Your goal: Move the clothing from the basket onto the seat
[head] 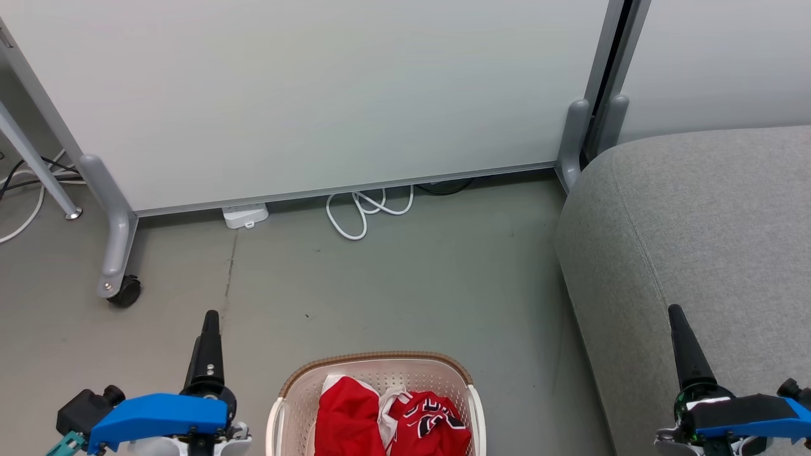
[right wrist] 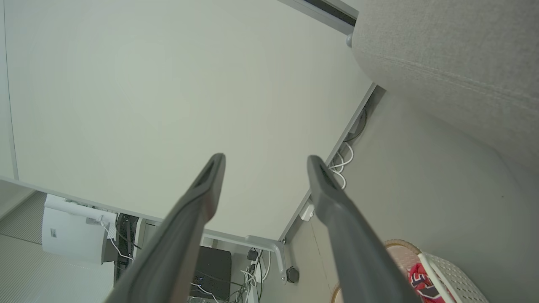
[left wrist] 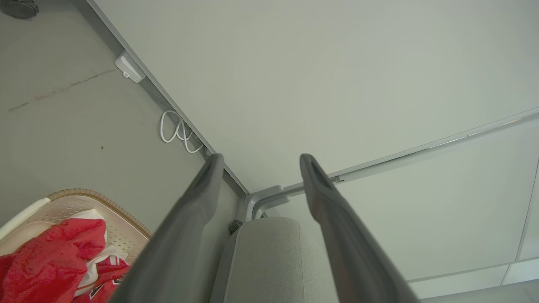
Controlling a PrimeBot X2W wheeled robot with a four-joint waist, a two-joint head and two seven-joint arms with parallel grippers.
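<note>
Right wrist view peeks past the white partition (right wrist: 168, 84) to a white machine (right wrist: 71, 229) behind it. Head view gives the basket (head: 379, 356) on the floor (head: 412, 285) between both arms. Left gripper (left wrist: 262, 162) and right gripper (right wrist: 265, 162) point ahead, fingers spread, nothing held. 2 red garments (head: 347, 418) lie bunched in the basket, and the grey sofa (head: 697, 221) stands to its right.

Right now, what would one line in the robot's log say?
clothing: in basket | seat: right of basket | left gripper: open, empty | right gripper: open, empty
</note>
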